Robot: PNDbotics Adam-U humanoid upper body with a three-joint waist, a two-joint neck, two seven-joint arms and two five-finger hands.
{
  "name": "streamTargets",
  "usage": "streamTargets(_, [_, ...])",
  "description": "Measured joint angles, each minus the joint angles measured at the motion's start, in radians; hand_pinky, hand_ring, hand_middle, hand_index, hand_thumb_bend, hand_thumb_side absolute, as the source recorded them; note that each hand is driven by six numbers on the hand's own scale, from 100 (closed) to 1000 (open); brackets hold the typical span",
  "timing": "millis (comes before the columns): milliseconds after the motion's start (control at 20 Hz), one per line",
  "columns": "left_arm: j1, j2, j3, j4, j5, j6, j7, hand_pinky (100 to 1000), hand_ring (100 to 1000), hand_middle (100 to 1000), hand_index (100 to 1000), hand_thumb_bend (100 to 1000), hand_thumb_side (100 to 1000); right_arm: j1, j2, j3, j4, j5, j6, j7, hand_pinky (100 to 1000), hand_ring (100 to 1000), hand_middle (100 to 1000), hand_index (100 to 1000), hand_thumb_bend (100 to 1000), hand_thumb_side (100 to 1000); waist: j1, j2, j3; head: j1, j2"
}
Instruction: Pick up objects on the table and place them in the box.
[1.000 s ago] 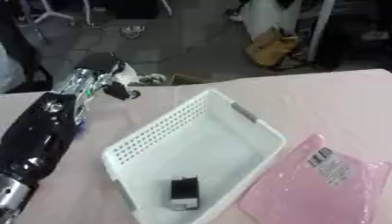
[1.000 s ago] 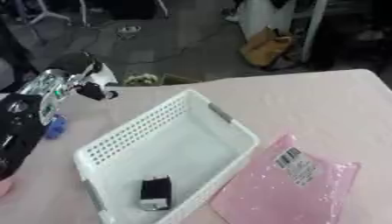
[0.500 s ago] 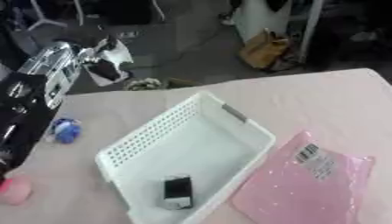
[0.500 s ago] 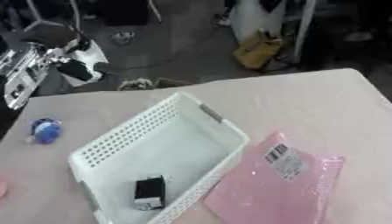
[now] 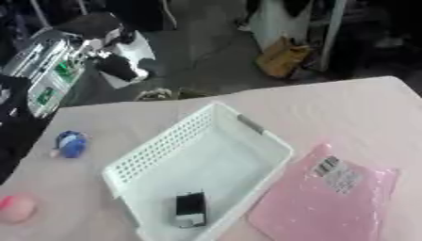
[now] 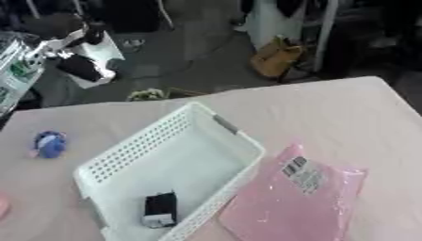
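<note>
basket (image 5: 247, 136): white, mid-table, small black item (image 5: 190, 209) inside at near end
pink pouch (image 5: 329, 202): flat, touching basket's right side
blue object (image 5: 72, 143): left of basket, apart
pink object (image 5: 15, 208): near-left edge
left hand (image 5: 115, 52): raised beyond far-left table edge, fingers open, empty

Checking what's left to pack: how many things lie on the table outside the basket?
3: a blue thing left of the basket, a pink round thing at the left edge, a pink bag right of it.
</note>
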Motion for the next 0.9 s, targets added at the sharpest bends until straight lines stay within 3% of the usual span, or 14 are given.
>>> streamTargets(400, [0.033, -0.020, -0.038, -0.144, 0.063, 0.042, -0.039, 100, 100, 100, 128, 613, 525, -0.002, 0.000, 0.000, 0.000, -0.016, 0.002, 0.003, 795, 842, 750, 717, 100, 1000, 0.000, -0.004, 0.006, 0.026, 0.015])
streamTargets(900, [0.072, -0.104, -0.081, -0.179, 0.037, 0.027, -0.027, 100, 100, 100, 128, 611, 525, -0.009, 0.002, 0.001, 0.000, -0.022, 0.002, 0.011, 795, 843, 750, 717, 100, 1000, 0.000, -0.004, 0.002, 0.031, 0.022])
